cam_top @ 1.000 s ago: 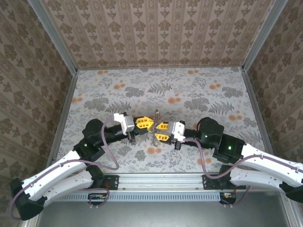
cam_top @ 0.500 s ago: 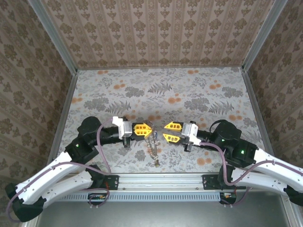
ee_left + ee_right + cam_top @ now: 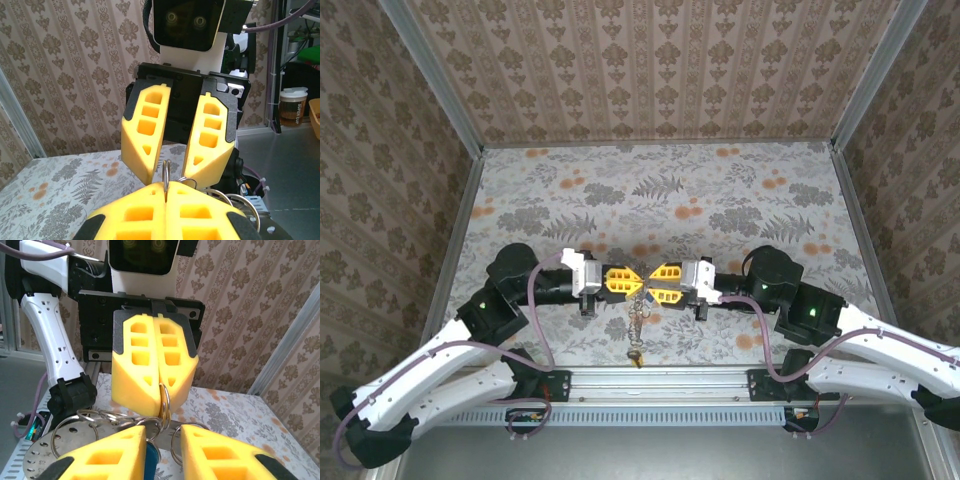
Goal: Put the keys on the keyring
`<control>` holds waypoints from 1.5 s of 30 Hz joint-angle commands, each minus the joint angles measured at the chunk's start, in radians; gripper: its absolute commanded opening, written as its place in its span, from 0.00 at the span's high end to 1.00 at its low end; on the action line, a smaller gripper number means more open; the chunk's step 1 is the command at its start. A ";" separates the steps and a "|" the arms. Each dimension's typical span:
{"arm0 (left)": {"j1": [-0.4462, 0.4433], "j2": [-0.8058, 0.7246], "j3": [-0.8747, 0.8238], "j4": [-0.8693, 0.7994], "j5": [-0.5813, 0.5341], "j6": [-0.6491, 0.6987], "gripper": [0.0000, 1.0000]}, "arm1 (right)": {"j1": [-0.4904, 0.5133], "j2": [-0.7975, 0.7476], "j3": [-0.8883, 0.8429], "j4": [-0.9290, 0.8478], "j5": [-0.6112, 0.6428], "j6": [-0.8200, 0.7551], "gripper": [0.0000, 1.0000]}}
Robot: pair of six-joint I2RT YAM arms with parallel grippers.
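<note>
Keyring: the keyring (image 3: 638,318) hangs between the two end effectors. Its chain trails from the pinch toward the near edge, with the brass piece (image 3: 636,355) lowest.
Grip point: one ring (image 3: 164,399) stands edge-on and upright, clamped at the fingertips of the left end effector (image 3: 636,281).
Left end effector: clenched on that ring, its yellow pads pressed together.
Keys: the blue key (image 3: 150,456) sits low in the bunch of rings, its head in the gap between the right arm's fingers. I cannot tell whether it is touching either one.
Right end effector: the right end effector (image 3: 654,283) is released, its jaws standing apart, and I see no grip on anything.
Relation that matters: the ring lies straight ahead of the right fingertips and just above their gap, and the two end effectors meet nose to nose. My judgement is that the right arm is the free one to work the key.
Long axis: the chain runs across the line joining the two arms.
Surface: the floral-patterned surface (image 3: 720,200) lies beneath, and I cannot tell whether the brass end touches it.
Room: wallpapered walls (image 3: 650,70) stand on three sides.
</note>
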 commanded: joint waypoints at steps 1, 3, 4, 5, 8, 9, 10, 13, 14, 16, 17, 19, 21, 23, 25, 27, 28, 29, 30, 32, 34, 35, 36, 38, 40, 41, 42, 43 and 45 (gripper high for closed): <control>0.009 0.003 0.045 0.016 0.034 0.020 1.00 | -0.008 0.011 0.031 0.024 -0.031 0.024 0.77; 0.009 0.007 0.046 0.014 0.038 0.019 1.00 | -0.010 0.016 0.031 0.030 -0.032 0.025 0.79; 0.010 0.008 0.046 0.014 0.040 0.019 1.00 | -0.011 0.018 0.030 0.033 -0.032 0.028 0.80; 0.010 0.010 0.046 0.013 0.041 0.020 1.00 | -0.013 0.019 0.032 0.034 -0.031 0.029 0.83; 0.009 0.013 0.044 0.015 0.039 0.020 1.00 | -0.016 0.025 0.032 0.033 -0.028 0.029 0.95; 0.010 0.013 0.042 0.016 0.034 0.019 1.00 | -0.016 0.026 0.031 0.031 -0.024 0.028 0.99; 0.009 0.016 0.045 0.013 0.026 0.021 1.00 | -0.018 0.027 0.032 0.029 -0.017 0.026 1.00; 0.009 0.023 0.080 -0.074 -0.028 0.055 1.00 | -0.019 0.027 0.037 0.009 0.044 0.014 1.00; 0.006 0.025 0.108 -0.138 -0.065 0.081 1.00 | -0.019 0.028 0.045 -0.011 0.069 0.003 1.00; -0.004 0.034 0.166 -0.265 -0.134 0.125 0.90 | -0.019 0.034 0.061 -0.044 0.108 -0.013 1.00; -0.013 0.041 0.201 -0.335 -0.177 0.147 0.85 | -0.019 0.040 0.068 -0.058 0.129 -0.019 1.00; -0.040 0.059 0.256 -0.445 -0.251 0.184 0.79 | -0.019 0.054 0.082 -0.085 0.163 -0.025 1.00; -0.070 0.080 0.302 -0.531 -0.334 0.211 0.78 | -0.019 0.072 0.097 -0.109 0.179 -0.029 1.00; -0.101 0.109 0.335 -0.589 -0.392 0.232 0.77 | -0.019 0.087 0.106 -0.122 0.180 -0.028 1.00; -0.122 0.131 0.352 -0.611 -0.423 0.244 0.77 | -0.019 0.094 0.109 -0.127 0.174 -0.026 1.00; -0.125 0.148 0.353 -0.616 -0.434 0.249 0.77 | -0.019 0.096 0.112 -0.131 0.168 -0.025 1.00; -0.127 0.155 0.353 -0.616 -0.438 0.253 0.77 | -0.019 0.099 0.115 -0.136 0.164 -0.026 1.00; -0.127 0.160 0.349 -0.613 -0.442 0.256 0.77 | -0.018 0.101 0.116 -0.141 0.161 -0.026 1.00; -0.127 0.165 0.347 -0.610 -0.445 0.260 0.77 | -0.018 0.104 0.116 -0.142 0.157 -0.026 1.00; -0.126 0.177 0.347 -0.607 -0.447 0.265 0.77 | -0.018 0.107 0.117 -0.146 0.144 -0.027 1.00; -0.126 0.191 0.352 -0.614 -0.450 0.270 0.77 | -0.018 0.108 0.116 -0.148 0.140 -0.025 1.00; -0.127 0.195 0.353 -0.617 -0.457 0.273 0.77 | -0.018 0.107 0.115 -0.149 0.137 -0.026 1.00; -0.127 0.198 0.353 -0.621 -0.461 0.273 0.78 | -0.018 0.106 0.115 -0.149 0.133 -0.029 1.00; -0.126 0.197 0.349 -0.615 -0.463 0.275 0.83 | -0.018 0.105 0.116 -0.148 0.126 -0.029 1.00; -0.126 0.195 0.348 -0.613 -0.468 0.274 0.88 | -0.018 0.107 0.116 -0.151 0.127 -0.031 1.00; -0.126 0.195 0.348 -0.615 -0.472 0.273 0.91 | -0.018 0.106 0.113 -0.152 0.126 -0.031 1.00; -0.127 0.194 0.348 -0.615 -0.473 0.273 0.94 | -0.017 0.104 0.112 -0.148 0.124 -0.032 1.00; -0.126 0.192 0.347 -0.614 -0.475 0.273 0.99 | -0.018 0.100 0.110 -0.146 0.120 -0.032 1.00; -0.127 0.186 0.339 -0.609 -0.464 0.273 1.00 | -0.018 0.094 0.107 -0.143 0.114 -0.032 1.00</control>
